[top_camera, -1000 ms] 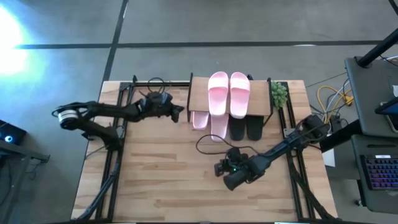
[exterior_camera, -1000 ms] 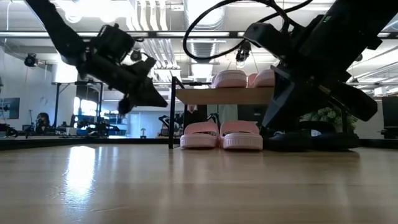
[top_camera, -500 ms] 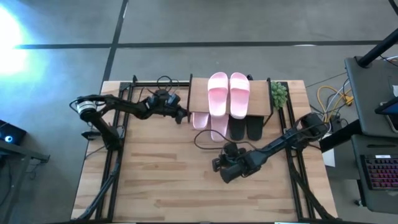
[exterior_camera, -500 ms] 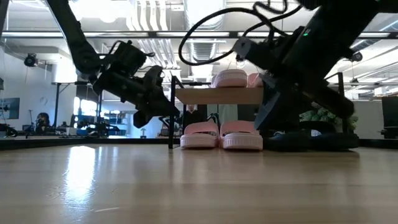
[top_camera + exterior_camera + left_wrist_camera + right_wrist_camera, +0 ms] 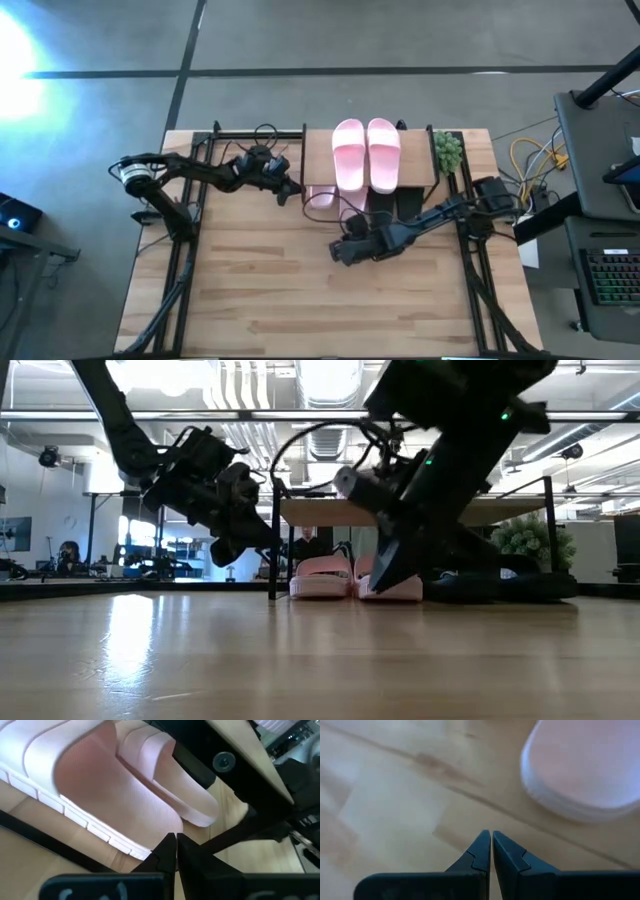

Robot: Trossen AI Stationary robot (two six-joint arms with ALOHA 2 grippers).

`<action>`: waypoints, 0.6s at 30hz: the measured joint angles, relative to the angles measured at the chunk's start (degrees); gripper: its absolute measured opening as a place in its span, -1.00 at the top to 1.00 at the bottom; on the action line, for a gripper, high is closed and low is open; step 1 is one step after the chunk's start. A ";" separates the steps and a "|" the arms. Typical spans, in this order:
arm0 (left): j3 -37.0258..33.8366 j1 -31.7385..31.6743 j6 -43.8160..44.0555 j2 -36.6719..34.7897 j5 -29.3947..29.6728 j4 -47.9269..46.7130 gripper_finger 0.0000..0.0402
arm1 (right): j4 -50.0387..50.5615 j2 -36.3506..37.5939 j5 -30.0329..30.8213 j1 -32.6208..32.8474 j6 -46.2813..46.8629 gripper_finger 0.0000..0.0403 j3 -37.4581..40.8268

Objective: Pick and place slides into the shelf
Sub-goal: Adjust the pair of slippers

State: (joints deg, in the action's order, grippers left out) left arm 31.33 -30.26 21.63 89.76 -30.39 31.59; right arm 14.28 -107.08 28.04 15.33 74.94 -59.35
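Two pink slides (image 5: 125, 795) by left gripper (image 5: 171, 851)

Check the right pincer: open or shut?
Shut: the right pincer shows its fingertips pressed together over bare table, holding nothing.

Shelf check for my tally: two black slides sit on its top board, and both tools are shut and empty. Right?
Not quite: the high view shows two pink slides on the shelf top. Both the left tool and right tool are shut and empty.
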 joint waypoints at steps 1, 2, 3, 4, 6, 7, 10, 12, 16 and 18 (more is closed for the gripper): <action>-0.13 0.00 -0.22 0.00 -0.06 -0.02 1.00 | 0.05 -0.34 -0.01 -0.54 0.43 0.94 0.00; -0.24 -0.02 -0.63 0.00 -0.12 -0.10 1.00 | -0.21 -0.69 0.05 -0.97 0.78 0.94 0.00; -0.39 -0.01 -1.00 0.00 -0.13 -0.12 1.00 | -0.31 -0.79 0.07 -1.26 1.10 0.94 -0.02; -0.57 0.00 -1.03 0.00 -0.20 -0.11 1.00 | -0.17 -0.86 0.19 -1.48 1.04 0.94 -0.02; -0.79 -0.01 -1.08 0.00 -0.57 -0.09 1.00 | -0.38 -0.86 0.68 -1.83 -0.10 0.94 -0.02; -0.93 0.00 -1.08 0.00 -0.58 -0.07 1.00 | -0.37 -0.86 1.39 -1.93 -0.49 0.94 -0.04; -1.02 0.00 -1.07 0.00 -0.68 -0.07 1.00 | -0.18 -0.86 4.89 -2.00 -1.51 0.94 -0.02; -1.05 0.00 -1.08 0.00 -0.70 -0.07 1.00 | 0.04 -0.86 8.20 -2.09 -1.57 0.94 -0.02; -1.11 0.00 -1.08 0.00 -0.74 0.33 1.00 | 0.24 -1.44 12.07 -3.00 -1.73 0.94 -0.02; -1.11 0.00 -1.07 0.00 -0.74 0.37 1.00 | 0.22 -1.82 12.16 -3.80 -1.98 0.94 -0.09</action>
State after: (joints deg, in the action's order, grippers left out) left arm 30.22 -30.26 20.57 89.76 -31.14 31.97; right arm 14.50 -108.90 40.21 11.53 72.96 -59.44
